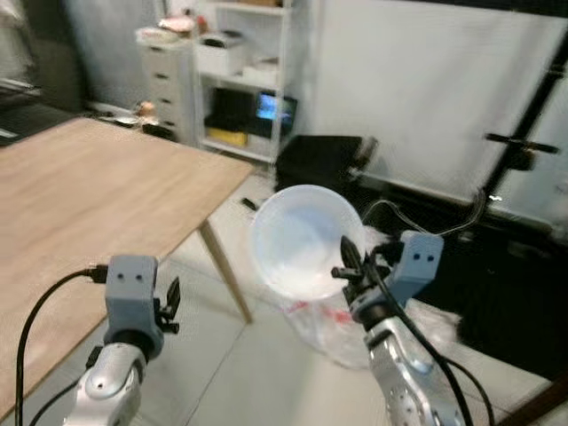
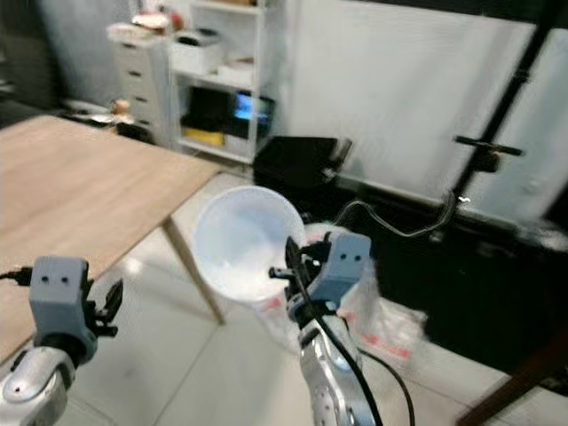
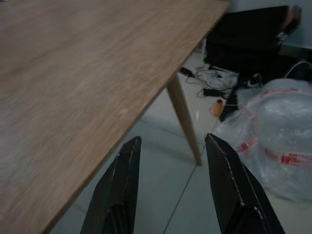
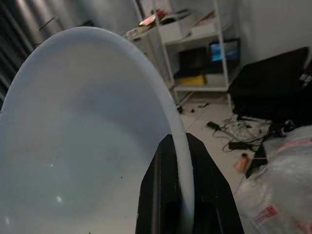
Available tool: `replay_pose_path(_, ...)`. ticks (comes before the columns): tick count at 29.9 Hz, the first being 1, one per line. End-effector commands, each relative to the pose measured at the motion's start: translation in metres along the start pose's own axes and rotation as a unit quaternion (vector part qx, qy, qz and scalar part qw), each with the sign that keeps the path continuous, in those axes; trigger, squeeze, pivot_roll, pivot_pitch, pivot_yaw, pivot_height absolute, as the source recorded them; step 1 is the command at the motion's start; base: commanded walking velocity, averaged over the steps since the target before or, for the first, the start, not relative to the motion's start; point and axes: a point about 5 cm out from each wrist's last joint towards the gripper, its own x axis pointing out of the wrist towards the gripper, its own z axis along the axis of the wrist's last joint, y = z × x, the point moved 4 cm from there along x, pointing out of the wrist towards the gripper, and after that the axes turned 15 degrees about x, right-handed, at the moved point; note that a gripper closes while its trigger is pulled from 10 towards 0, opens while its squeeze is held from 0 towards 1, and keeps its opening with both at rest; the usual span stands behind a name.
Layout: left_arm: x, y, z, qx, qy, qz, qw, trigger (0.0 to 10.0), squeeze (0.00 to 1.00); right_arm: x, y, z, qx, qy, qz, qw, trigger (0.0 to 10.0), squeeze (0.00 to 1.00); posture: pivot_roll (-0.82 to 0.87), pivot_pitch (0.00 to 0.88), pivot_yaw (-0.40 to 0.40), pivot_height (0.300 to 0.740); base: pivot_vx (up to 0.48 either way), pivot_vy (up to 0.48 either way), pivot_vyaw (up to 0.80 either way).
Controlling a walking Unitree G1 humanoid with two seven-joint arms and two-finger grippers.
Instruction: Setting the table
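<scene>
I am pinching the round white plastic bowl (image 1: pixel 304 240) by its rim with my right gripper (image 1: pixel 351 266), carrying it tableward to the bare wooden table (image 1: pixel 98 200) (left gripper (image 3: pixel 173 190) hanging spread, empty).

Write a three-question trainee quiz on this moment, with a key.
1. True or false: the right pincer grips the white bowl by its rim.
2. Where is the bowl? A) on the table B) in the air beside the table C) on the floor
3. Fill in: the left pincer's fingers are ____ and hold nothing.

Key: 1 true; 2 B; 3 open.
</scene>
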Motion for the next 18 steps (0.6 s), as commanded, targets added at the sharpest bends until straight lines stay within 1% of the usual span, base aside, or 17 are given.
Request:
replay_pose_path(1, -0.001, -0.003, -0.006, 0.001, 0.013, -0.005, 1.0, 10.0, 0.0, -0.001, -0.003, -0.001, 0.003, 0.001, -0.006, 1.0, 10.0, 0.0, 0.08, 0.118, 0.033, 0.74, 0.0, 0.0, 0.77)
replay_pose_path(11, 0.001, 0.002, -0.007, 0.011, 0.014, 0.008, 1.0, 10.0, 0.0, -0.001, -0.003, -0.001, 0.014, 0.0, -0.005, 1.0, 10.0, 0.0, 0.09, 0.118, 0.035, 0.74, 0.0, 0.0, 0.76)
replay_pose_path(13, 0.002, 0.008, -0.01, 0.023, 0.022, 0.022, 0.999, 10.0, 0.0, -0.001, -0.002, -0.002, 0.028, -0.001, -0.006, 1.0, 10.0, 0.0, 0.09, 0.118, 0.036, 0.74, 0.469, 0.0, 0.0)
replay_pose_path(15, 0.004, 0.011, -0.011, 0.027, 0.025, 0.03, 0.999, 10.0, 0.0, -0.002, -0.001, -0.002, 0.036, -0.001, -0.003, 0.999, 10.0, 0.0, 0.09, 0.118, 0.036, 0.74, 0.469, 0.0, 0.0)
replay_pose_path(16, 0.004, 0.012, -0.011, 0.029, 0.025, 0.031, 0.999, 10.0, 0.0, -0.002, -0.001, -0.001, 0.044, -0.002, -0.002, 0.999, 10.0, 0.0, 0.09, 0.117, 0.036, 0.74, 0.469, 0.0, 0.0)
replay_pose_path(18, 0.004, 0.013, -0.011, 0.031, 0.024, 0.032, 0.999, 10.0, 0.0, -0.002, -0.001, -0.001, 0.047, -0.003, -0.003, 0.999, 10.0, 0.0, 0.09, 0.117, 0.037, 0.74, 0.469, 0.0, 0.0)
